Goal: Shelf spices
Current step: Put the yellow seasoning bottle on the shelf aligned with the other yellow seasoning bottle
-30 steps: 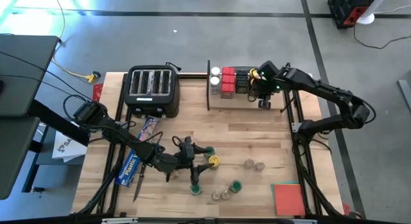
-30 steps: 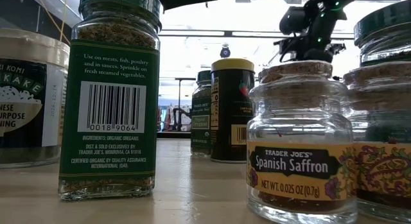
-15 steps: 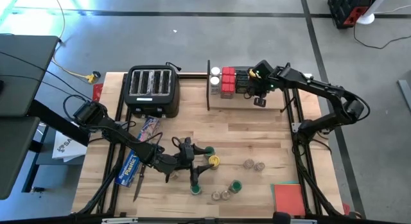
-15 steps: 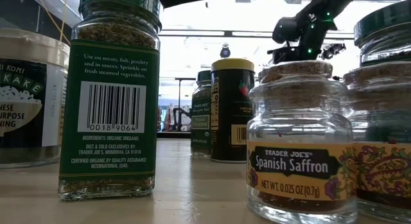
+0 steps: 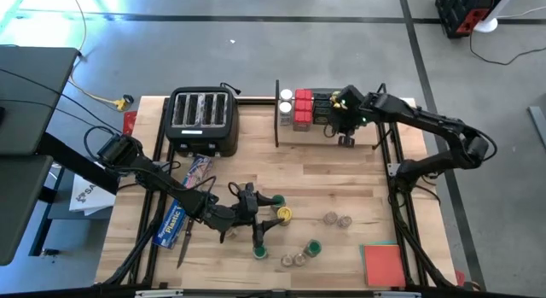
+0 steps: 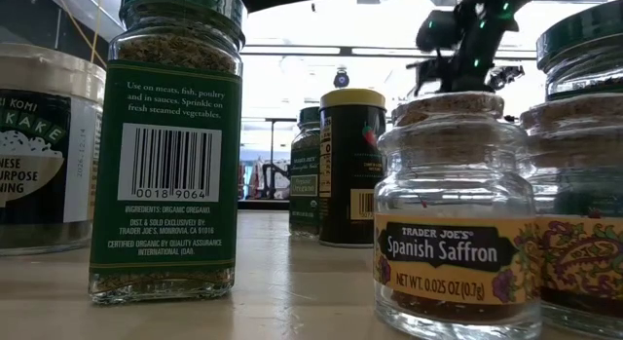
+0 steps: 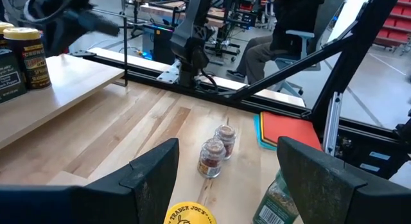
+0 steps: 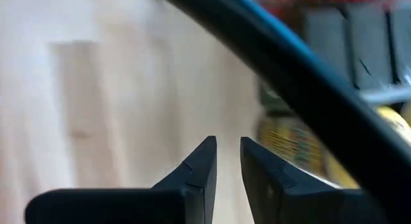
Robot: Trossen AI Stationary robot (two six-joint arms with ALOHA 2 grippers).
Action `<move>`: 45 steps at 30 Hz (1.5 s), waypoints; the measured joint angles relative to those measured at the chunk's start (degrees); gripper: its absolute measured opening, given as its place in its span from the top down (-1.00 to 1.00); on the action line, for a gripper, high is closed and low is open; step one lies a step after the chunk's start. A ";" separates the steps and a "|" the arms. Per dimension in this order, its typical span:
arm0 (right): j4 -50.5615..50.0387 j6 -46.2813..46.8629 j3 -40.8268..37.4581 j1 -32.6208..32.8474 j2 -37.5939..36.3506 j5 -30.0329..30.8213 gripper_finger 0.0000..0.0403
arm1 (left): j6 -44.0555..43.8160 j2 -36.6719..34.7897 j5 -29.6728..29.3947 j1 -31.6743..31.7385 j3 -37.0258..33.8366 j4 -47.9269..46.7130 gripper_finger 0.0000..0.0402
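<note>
The shelf stands at the table's far side and bears red tins, white-lidded jars and black boxes. Loose spices stand near the front. They are a yellow-lidded jar, green-lidded jars and small clear jars. My left gripper is open and nearly level. The yellow lid shows low between its fingers, untouched as far as shows. My right gripper points down at the shelf's right part. Its fingers are shut to a narrow slit with nothing in it.
A black toaster stands at the far left and a long blue box lies beside my left arm. A red pad lies at the near right corner. A person sits beyond the table. Bare wood lies between the shelf and the jars.
My right gripper has shifted a little toward the table's left edge along the shelf and then part of the way back. It is still pointing down. Nothing else has moved.
</note>
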 joint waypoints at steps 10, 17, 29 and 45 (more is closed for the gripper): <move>8.82 15.51 0.00 30.37 -6.92 -0.70 0.70 | 2.17 -0.26 -4.12 -2.00 -0.02 -1.67 -0.29; 21.19 19.75 0.00 48.35 -3.26 -6.21 0.69 | 2.24 -5.00 -16.57 -6.79 -0.02 -9.82 -0.29; 34.70 15.99 2.93 55.04 10.69 -7.04 0.31 | 0.11 -7.48 -21.97 -9.14 -0.02 -14.62 -0.29; 11.72 5.79 25.49 54.77 30.62 -7.72 -0.33 | -2.06 -7.45 -21.81 -8.96 -0.02 -16.27 -0.29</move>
